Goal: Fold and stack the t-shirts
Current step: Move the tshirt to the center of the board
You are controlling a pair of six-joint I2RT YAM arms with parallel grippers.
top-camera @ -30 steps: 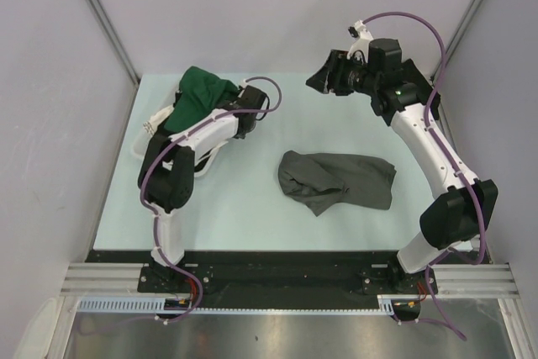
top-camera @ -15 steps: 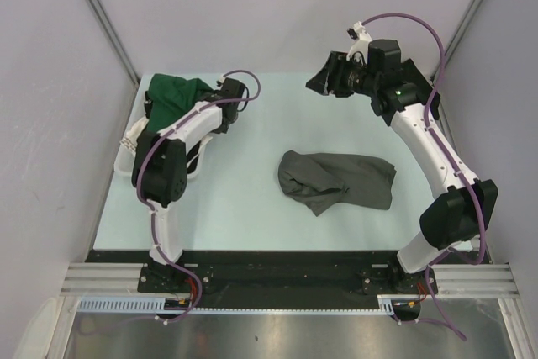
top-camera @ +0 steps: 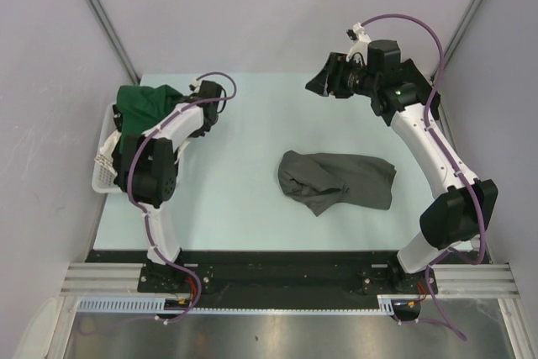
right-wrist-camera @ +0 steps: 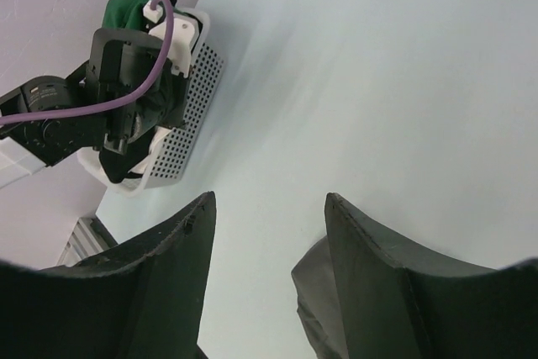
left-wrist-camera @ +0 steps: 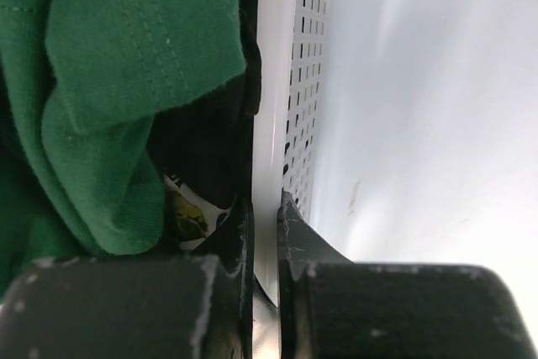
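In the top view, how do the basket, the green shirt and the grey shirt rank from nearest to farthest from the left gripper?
1. The basket: at the far left, its wall pinched by the left gripper.
2. The green shirt: inside the basket, right beside the grip.
3. The grey shirt: in the middle, well off to the right.

We find the basket (top-camera: pixel 102 167) at the nine o'clock edge of the bench (top-camera: pixel 244 216). The first t-shirt (top-camera: pixel 139 105) lies in it, heaped toward its twelve o'clock end. The left claw (left-wrist-camera: pixel 265 208) meets the basket's three o'clock wall, which passes between its fingers, one inside by the cloth and one outside. The second t-shirt (top-camera: pixel 336 181) lies on the bench at four o'clock from centre, well apart from the basket. The right claw (top-camera: pixel 324 81) hangs over the bench at one o'clock, behind the second t-shirt.
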